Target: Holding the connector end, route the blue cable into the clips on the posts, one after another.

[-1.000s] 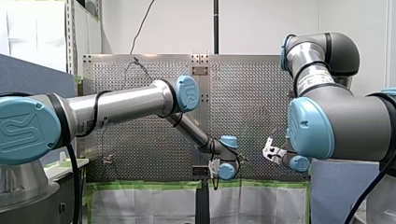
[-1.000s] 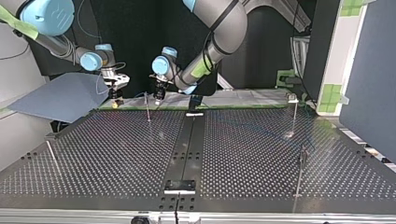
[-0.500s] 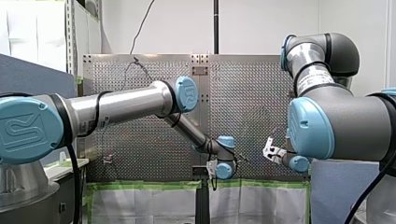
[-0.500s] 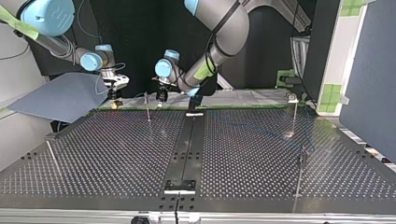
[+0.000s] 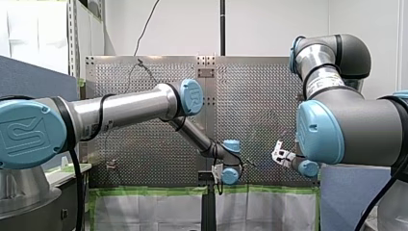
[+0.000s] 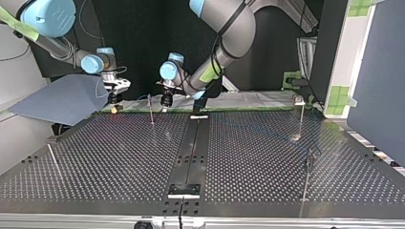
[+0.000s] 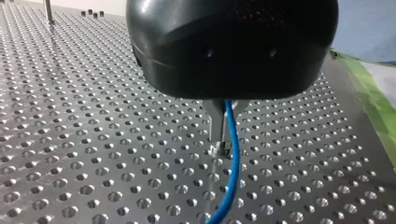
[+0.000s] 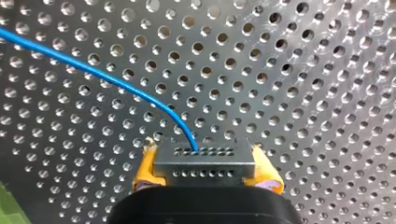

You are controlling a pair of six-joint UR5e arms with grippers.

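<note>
In the top view's upper left, the robot's right tool (image 6: 113,100) had slid leftward and the left tool (image 6: 166,99) rightward. They drew apart either side of the thin post (image 6: 151,109), probably tensioning the blue cable (image 7: 232,154) above the worktop (image 6: 239,157). Only the wrist views showed the grips: yellow pads (image 8: 144,170) clamped on the grey connector (image 8: 204,163), and metal fingers (image 7: 215,123) pinched shut on the cable.

Post clips (image 6: 299,100) too small, indistinct
</note>
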